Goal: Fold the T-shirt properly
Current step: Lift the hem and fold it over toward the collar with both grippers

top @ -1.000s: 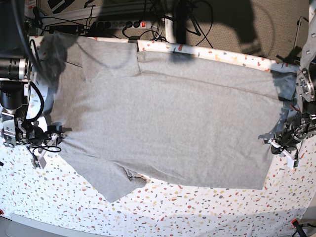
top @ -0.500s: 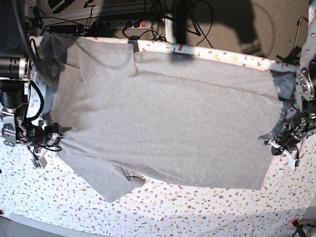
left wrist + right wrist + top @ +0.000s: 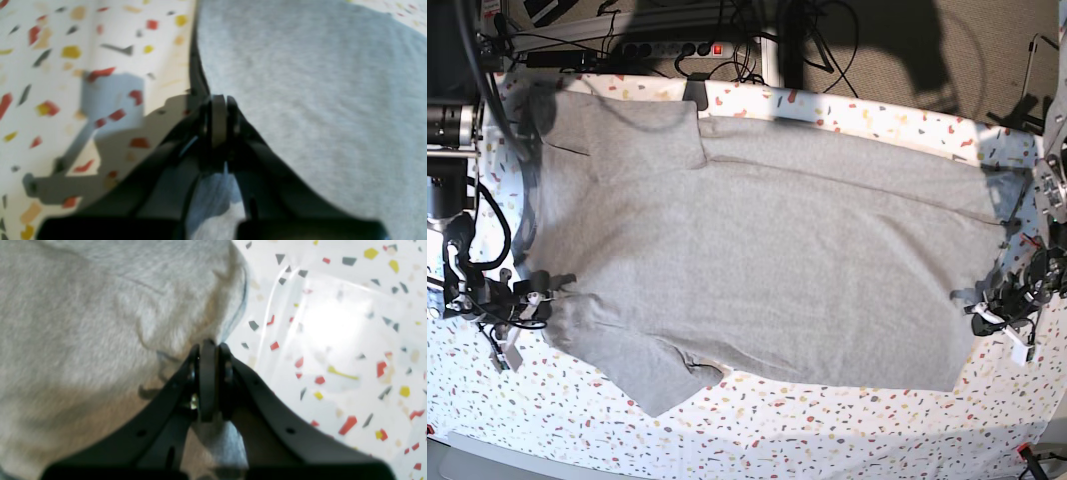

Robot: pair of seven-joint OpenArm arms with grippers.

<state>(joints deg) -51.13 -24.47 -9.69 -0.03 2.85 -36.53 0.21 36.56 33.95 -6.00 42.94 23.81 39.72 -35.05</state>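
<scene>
Both end effectors pinch the grey T-shirt [image 3: 757, 260]: left end effector [image 3: 218, 100], right end effector [image 3: 208, 346]. It lies spread on the speckled worktop [image 3: 827, 420].

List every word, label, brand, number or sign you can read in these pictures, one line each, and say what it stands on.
None can be read.
T-shirt: the side that shows is plain grey, with no lettering in view.
Table cover: coloured flecks only, no text.
Power strip behind the table: any marking is too small to read.
Both wrist views: blurred, no writing visible.
</scene>
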